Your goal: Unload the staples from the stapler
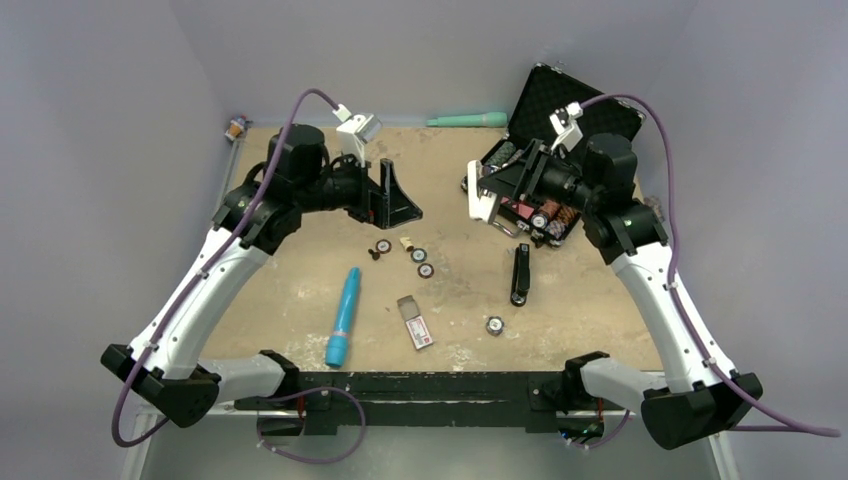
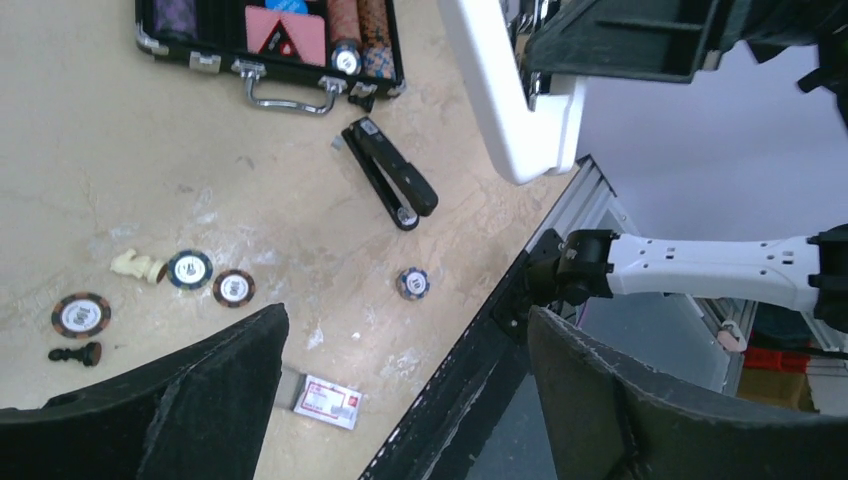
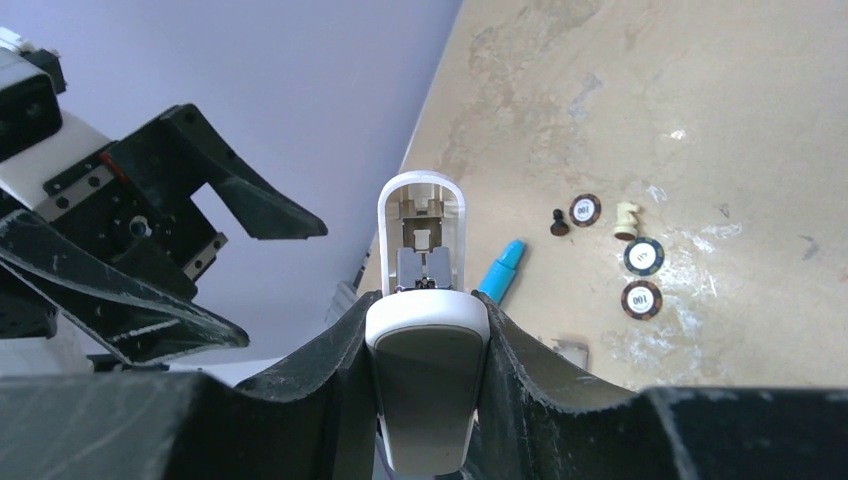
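Above the table, right gripper clamps a white tool; left gripper gapes empty; stapler lies below.

A scuffed beige tabletop carries loose items. A long light-blue plastic cylindrical tube lies left of centre, just beside a small flat box with a white-and-red label. Beyond them sit 3 round poker chips, a black chess pawn and a cream chess piece; a 4th chip lies apart, to the right. An open black hard case at the far right holds rows of chips. A teal handle lies along the back edge.
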Robot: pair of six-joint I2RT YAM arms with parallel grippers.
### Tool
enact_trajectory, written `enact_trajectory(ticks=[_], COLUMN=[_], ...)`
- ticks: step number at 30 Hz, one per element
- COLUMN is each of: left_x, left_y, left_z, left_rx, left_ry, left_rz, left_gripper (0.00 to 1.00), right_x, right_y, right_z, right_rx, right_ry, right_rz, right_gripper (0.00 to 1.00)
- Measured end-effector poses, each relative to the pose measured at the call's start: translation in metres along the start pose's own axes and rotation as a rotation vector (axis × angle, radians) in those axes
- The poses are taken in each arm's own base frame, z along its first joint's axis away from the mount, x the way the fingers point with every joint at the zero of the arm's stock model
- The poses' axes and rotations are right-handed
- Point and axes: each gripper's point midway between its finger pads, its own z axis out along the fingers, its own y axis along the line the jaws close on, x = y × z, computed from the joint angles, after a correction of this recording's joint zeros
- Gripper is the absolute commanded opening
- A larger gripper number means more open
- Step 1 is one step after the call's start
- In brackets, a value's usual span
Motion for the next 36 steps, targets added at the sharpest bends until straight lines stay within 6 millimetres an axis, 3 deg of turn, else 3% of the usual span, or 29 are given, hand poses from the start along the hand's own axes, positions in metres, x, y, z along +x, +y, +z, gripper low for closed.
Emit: enact_trajectory(ticks=[5, 10, 17, 21, 25, 32, 36], left_x=[-0.025, -0.033, -0.070, -0.083, -0.089, -0.084, -0.085], left_y=[-0.018, -0.041, -0.104, -0.125, -0.134, -0.154, -0.156], left_z=[-0.015, -0.022, -0.045, -0.058, -0.058, -0.037, -0.030], left_rx=[0.075, 0.193, 0.505, 0.605, 0.646, 0.672, 0.664], left_ry=[-0.058, -0.076, -0.190, -0.234, -0.240, -0.189, -0.191], left_rz=[0.044, 0.078, 0.100, 0.127, 0.132, 0.133, 0.130], left_gripper=[0.87, 0.88, 0.91, 0.90, 0.88, 0.80, 0.76], right_x=[-0.005, -0.017, -0.039, -0.043, -0.044, -0.048, -0.049], right_y=[0.017, 0.048, 0.123, 0.155, 0.165, 0.171, 0.176], right_z=[-0.002, -0.009, -0.040, -0.060, -0.066, -0.068, -0.073], right_rx=[-0.069, -0.188, -0.495, -0.628, -0.680, -0.715, -0.741], right_ry=[-0.005, -0.031, -0.113, -0.146, -0.149, -0.153, -0.164], right_rz=[-0.018, -0.074, -0.155, -0.205, -0.222, -0.208, -0.217], right_gripper=[0.00, 0.00, 0.00, 0.00, 0.00, 0.00, 0.00])
